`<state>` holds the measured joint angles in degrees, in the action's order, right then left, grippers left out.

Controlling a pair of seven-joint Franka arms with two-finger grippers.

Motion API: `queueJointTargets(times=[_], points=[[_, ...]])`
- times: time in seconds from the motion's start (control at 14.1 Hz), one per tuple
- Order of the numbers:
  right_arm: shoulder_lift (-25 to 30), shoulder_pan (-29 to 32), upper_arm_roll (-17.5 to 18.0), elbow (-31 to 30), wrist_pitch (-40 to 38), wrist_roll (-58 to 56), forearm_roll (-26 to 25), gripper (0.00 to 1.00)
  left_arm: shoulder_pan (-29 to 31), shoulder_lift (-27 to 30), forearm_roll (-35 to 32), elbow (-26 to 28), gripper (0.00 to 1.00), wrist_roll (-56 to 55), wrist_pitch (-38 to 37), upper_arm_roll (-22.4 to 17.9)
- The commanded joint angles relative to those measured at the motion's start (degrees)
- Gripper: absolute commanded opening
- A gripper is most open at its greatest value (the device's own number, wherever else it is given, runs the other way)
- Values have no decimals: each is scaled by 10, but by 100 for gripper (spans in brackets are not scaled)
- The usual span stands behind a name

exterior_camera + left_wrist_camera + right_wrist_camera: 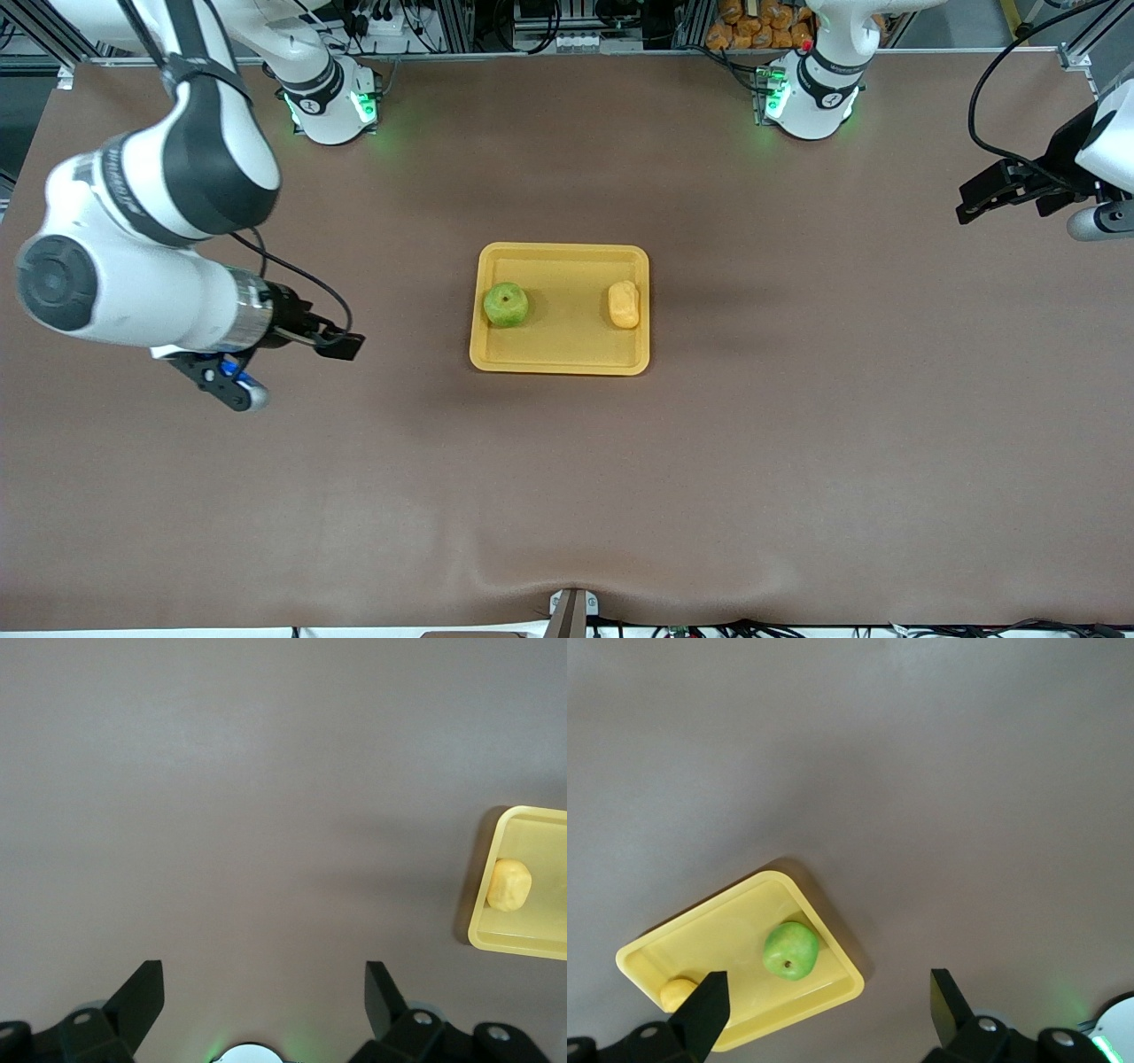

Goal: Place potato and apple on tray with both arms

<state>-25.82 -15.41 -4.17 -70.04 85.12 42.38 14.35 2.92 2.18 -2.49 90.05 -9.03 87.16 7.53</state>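
Both foods already sit on the tray in the middle of the tabletop, so the job looks done. Near the right arm's end of the tray is the apple, stem dimple up. Near the left arm's end is the potato, its long side pointing from the robots toward the front camera. Off to the sides, the left gripper and right gripper hang over bare tabletop, fingers wide and holding nothing, likely out of the way.

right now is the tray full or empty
Not empty: the tray holds the apple toward the right arm's end and the potato toward the left arm's end, with bare floor between them.
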Motion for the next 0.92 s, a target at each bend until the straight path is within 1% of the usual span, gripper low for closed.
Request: queueJointTargets(times=[0.0,0.07,0.14,0.28,0.42,0.57,0.64,0.78,0.85], points=[[29,27,10,-5,-23,-45,-27,100,-1,-2,9,-8,100,5,-4,-1],[36,29,10,-8,-32,-75,-54,100,-1,-4,10,-8,100,5,-4,0],[41,37,10,-8,-44,-101,-66,100,-2,-4,10,-8,100,5,-4,1],[54,56,10,-9,-54,-139,-66,100,0,-4,11,-8,100,8,-4,1],[68,71,10,-11,-64,-215,-72,100,1,-5,10,-10,100,7,-4,1],[79,91,10,-12,-77,-251,-74,100,1,-6,11,-16,100,6,-4,1],[85,99,10,-14,-80,-273,-83,100,-1,-9,9,-16,100,5,-4,1],[104,113,10,-30,-80,-341,-117,100,1,-10,5,-17,100,8,-4,1],[119,121,10,-42,-80,-358,-119,100,2,-10,6,-16,100,9,-4,0]])
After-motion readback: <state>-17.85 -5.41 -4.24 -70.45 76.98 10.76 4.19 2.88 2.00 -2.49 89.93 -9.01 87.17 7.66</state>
